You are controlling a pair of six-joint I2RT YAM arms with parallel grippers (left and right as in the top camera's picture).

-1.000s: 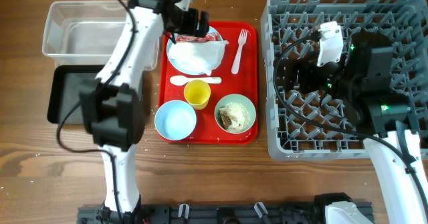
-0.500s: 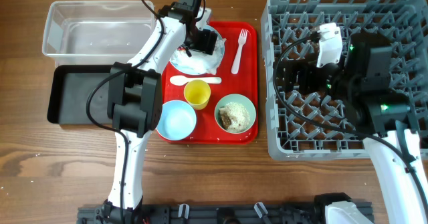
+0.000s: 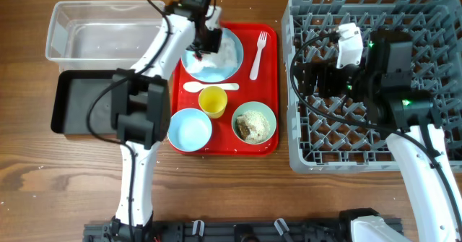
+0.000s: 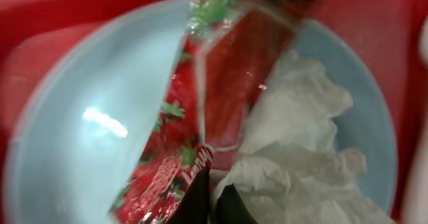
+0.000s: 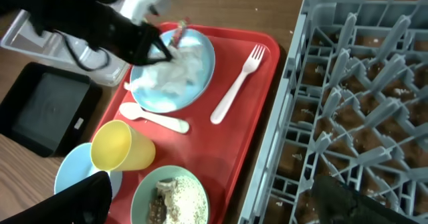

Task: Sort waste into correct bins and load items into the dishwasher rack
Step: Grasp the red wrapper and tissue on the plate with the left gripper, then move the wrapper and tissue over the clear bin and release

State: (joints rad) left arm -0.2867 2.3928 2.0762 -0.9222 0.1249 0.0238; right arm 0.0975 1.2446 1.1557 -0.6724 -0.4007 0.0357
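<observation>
Here, the red snack wrapper (image 4: 227,83) is lying across the light blue plate (image 4: 87,117) beside the napkin (image 4: 301,150), its near edge pinched in the nearly closed left end effector (image 4: 212,204). The right end effector (image 5: 210,190) is hanging wide open, empty, above the dishwasher rack (image 5: 374,83).

Everything stands on a brown wooden tabletop (image 3: 43,191) whose grain runs from side to side, in darker and lighter streaks, with a few pale scuffs and small white specks scattered over it. Along its near edge runs a black rail (image 3: 238,231) with clamps or brackets. The light is even and soft, and the shadows on the wood are faint.
</observation>
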